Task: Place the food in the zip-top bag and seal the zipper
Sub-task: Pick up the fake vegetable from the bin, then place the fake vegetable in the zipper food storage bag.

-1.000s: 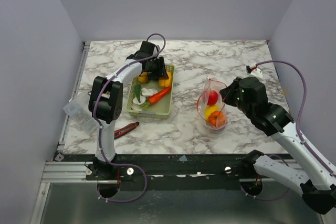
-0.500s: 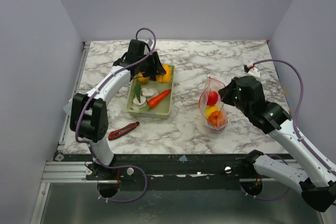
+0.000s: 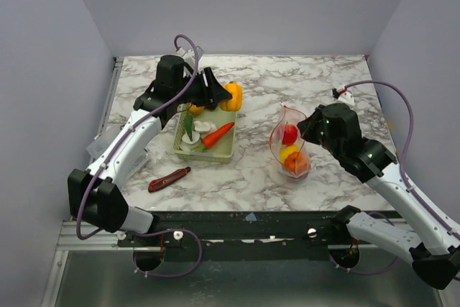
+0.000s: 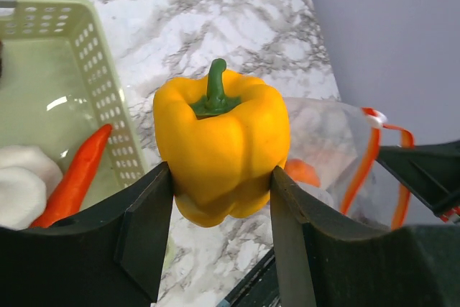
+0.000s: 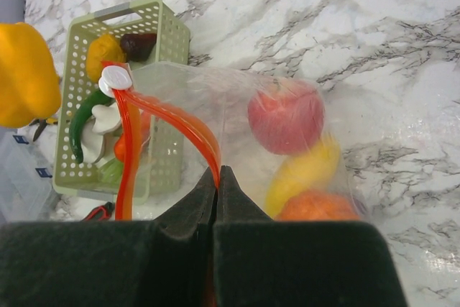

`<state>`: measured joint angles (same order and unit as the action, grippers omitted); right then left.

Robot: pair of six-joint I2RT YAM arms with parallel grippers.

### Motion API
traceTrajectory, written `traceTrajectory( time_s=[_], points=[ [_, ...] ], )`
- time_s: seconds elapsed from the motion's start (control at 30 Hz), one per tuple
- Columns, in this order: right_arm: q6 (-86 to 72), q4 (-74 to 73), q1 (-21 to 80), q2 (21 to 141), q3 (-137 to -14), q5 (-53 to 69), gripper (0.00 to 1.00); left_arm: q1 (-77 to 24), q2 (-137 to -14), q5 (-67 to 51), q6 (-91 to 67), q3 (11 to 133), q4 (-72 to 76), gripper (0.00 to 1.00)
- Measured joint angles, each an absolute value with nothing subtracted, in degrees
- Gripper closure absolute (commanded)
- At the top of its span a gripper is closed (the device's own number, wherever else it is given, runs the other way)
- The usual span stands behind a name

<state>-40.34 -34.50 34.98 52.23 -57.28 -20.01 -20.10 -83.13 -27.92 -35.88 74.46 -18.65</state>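
Observation:
My left gripper (image 3: 224, 98) is shut on a yellow bell pepper (image 3: 232, 96) and holds it in the air over the basket's far right corner; it fills the left wrist view (image 4: 221, 149), jaws on both sides. The zip-top bag (image 3: 286, 143) stands open at centre right with a red apple (image 5: 286, 115), a yellow fruit (image 5: 305, 170) and an orange one (image 5: 316, 206) inside. My right gripper (image 3: 305, 129) is shut on the orange-red zipper (image 5: 172, 116) at the mouth's right side and holds the mouth up (image 5: 218, 174).
The pale green mesh basket (image 3: 205, 157) lies left of the bag with a carrot (image 3: 218, 133), white pieces (image 3: 203, 126) and green, orange and dark items. A red-and-black utility knife (image 3: 169, 178) lies in front of it. A clear plastic box (image 3: 108, 150) sits at the left edge.
My left gripper has lifted the yellow pepper out of the basket; its elbow swung out left. The right gripper and the bag have stayed put.

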Motion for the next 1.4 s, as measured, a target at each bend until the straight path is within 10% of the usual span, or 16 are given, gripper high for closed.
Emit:
traceTrajectory(
  time_s=[1.4],
  points=[
    [-39.2, -32.6, 35.0, 55.3, -58.6, -19.5, 0.99, -47.4, -77.0, -25.8, -32.8, 73.5, -12.7, 0.9]
  ],
)
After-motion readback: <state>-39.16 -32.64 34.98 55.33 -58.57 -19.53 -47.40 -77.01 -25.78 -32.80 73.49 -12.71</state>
